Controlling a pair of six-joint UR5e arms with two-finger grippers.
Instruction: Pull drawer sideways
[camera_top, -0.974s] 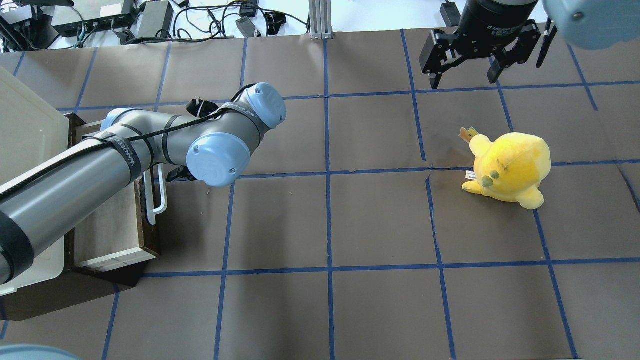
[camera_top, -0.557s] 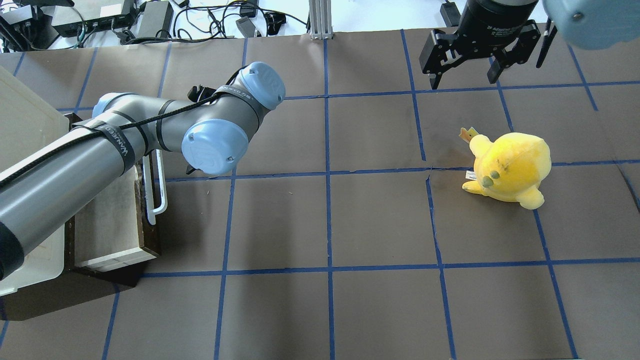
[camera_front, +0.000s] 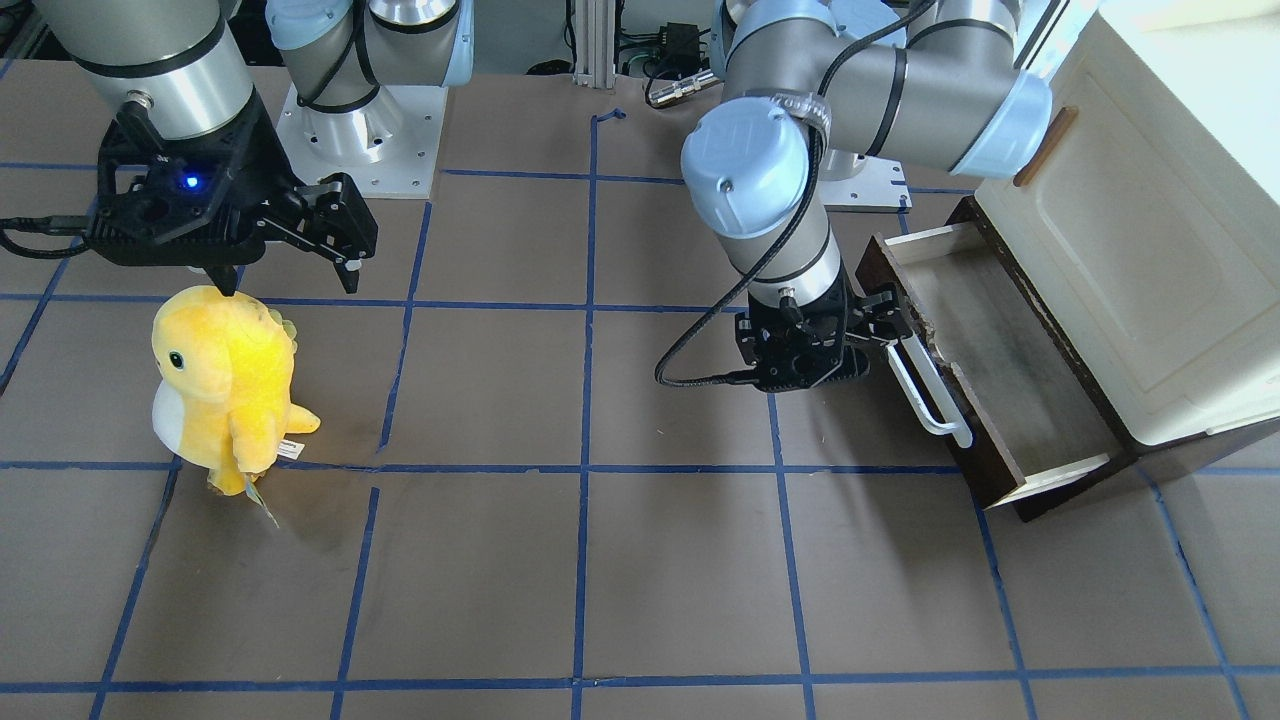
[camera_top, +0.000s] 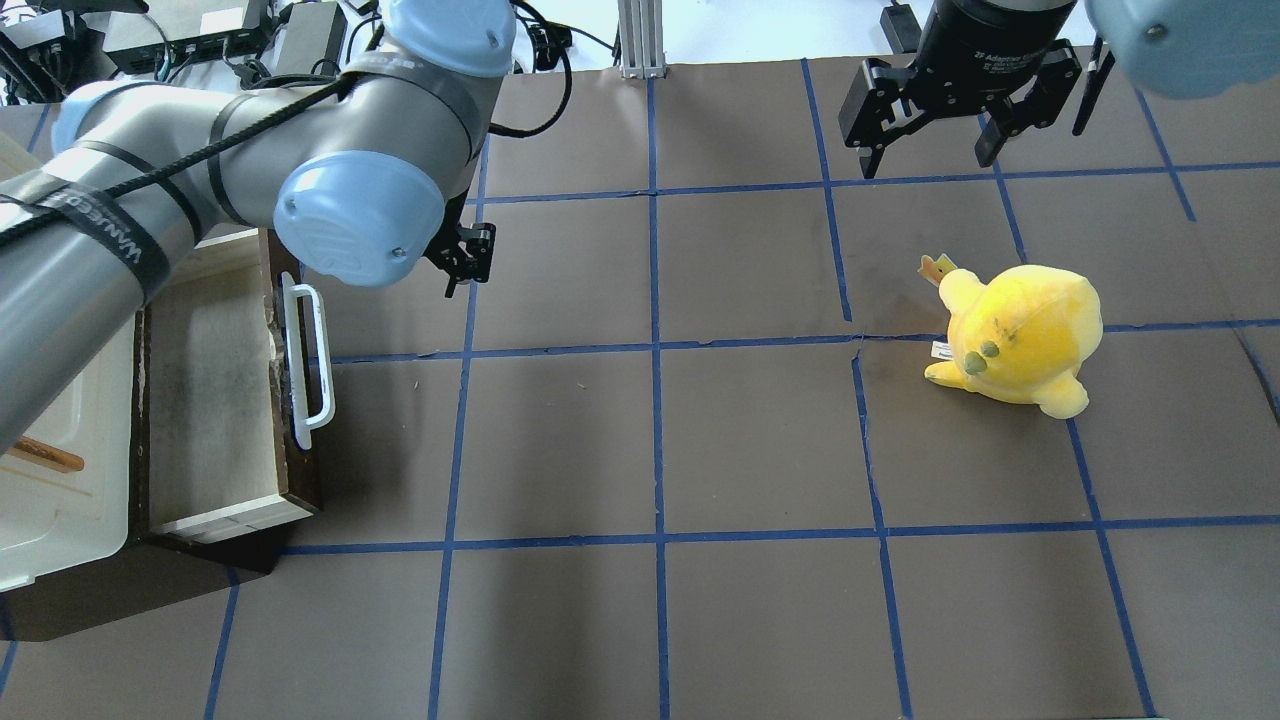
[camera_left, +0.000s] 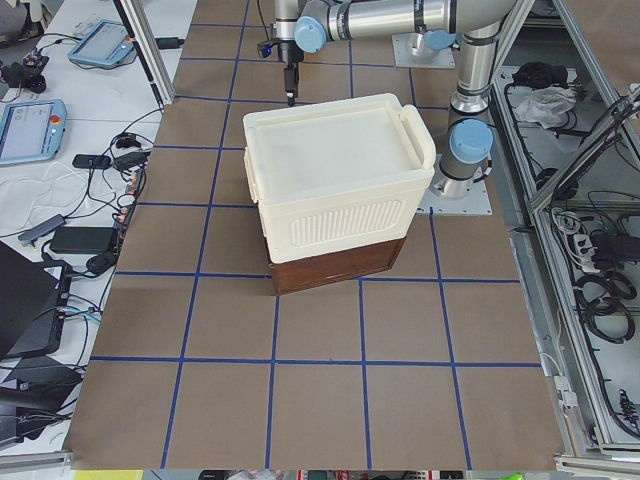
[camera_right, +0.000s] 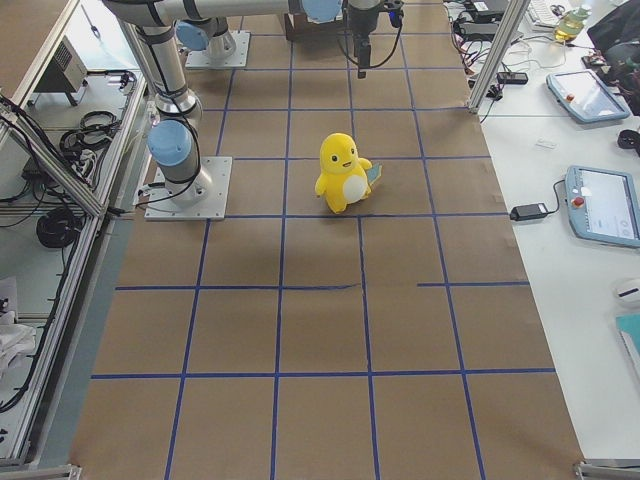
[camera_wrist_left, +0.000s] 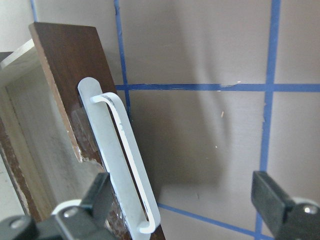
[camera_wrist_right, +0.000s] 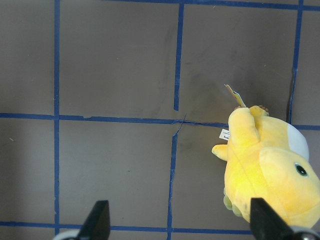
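The drawer (camera_top: 205, 400) stands pulled out of the cream cabinet (camera_top: 45, 490), its pale inside bare. Its dark brown front carries a long white bar handle (camera_top: 305, 365), which also shows in the front view (camera_front: 928, 392) and the left wrist view (camera_wrist_left: 122, 160). My left gripper (camera_top: 463, 255) is open and empty, raised beside the handle's far end. In the left wrist view (camera_wrist_left: 185, 197) the handle lies just inside one finger (camera_wrist_left: 95, 197), not gripped. My right gripper (camera_top: 930, 140) is open and empty, hovering beyond a yellow plush toy (camera_top: 1020, 335).
The cream cabinet (camera_front: 1130, 250) has a panelled door with a small brown handle (camera_front: 1037, 146). The plush toy (camera_front: 225, 385) stands on the brown mat with blue grid lines, below the right gripper (camera_front: 290, 270). Cables and boxes lie beyond the table's far edge.
My left arm has risen and swung toward the table's far side, with the gripper still near the handle. The drawer stays open in the same place. The right arm has not moved.
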